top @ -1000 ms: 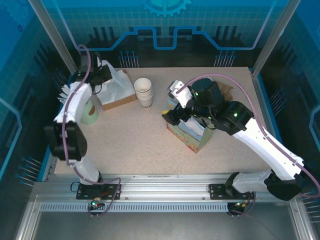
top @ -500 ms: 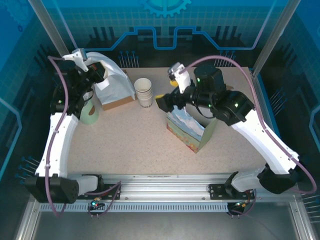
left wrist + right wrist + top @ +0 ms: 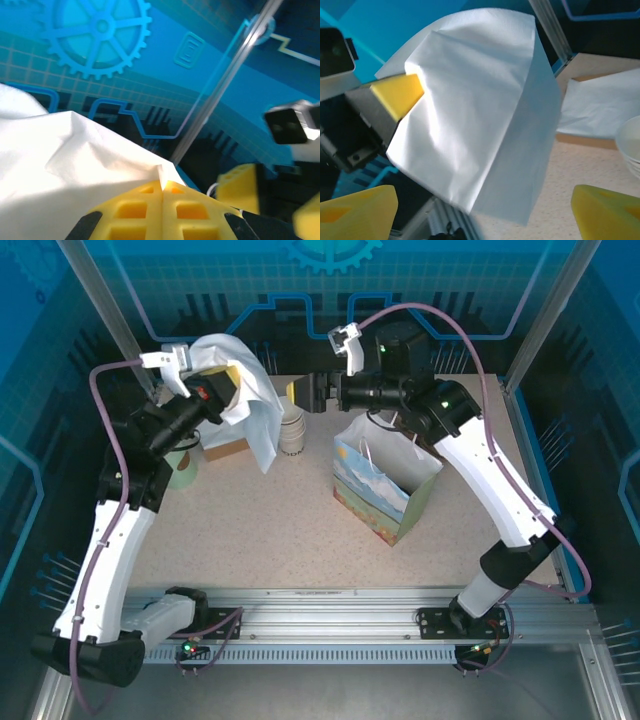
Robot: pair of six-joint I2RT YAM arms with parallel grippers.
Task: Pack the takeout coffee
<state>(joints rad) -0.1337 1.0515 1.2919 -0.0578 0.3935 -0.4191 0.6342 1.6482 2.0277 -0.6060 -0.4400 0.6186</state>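
Observation:
The takeout coffee with its black lid is out of view. My left gripper point(image 3: 222, 390) is shut on a corner of a white paper sheet point(image 3: 250, 405), held up above the back left of the table. The pinch shows between the yellow pads point(image 3: 145, 210) in the left wrist view, where the sheet point(image 3: 65, 155) spreads left. My right gripper point(image 3: 300, 395) is open just right of the hanging sheet and faces it. In the right wrist view the sheet point(image 3: 480, 110) hangs in front of the open right gripper point(image 3: 482, 215), apart from both fingers.
An open gift bag point(image 3: 385, 490) with a landscape print stands mid-table. A stack of white lidless cups point(image 3: 291, 435) is partly behind the sheet. A brown box point(image 3: 228, 447) of white paper and a pale green object point(image 3: 182, 468) sit at the left.
My left gripper lifted the white sheet off the box and swung it up and right. My right gripper rose from the gift bag and moved back-left toward the sheet.

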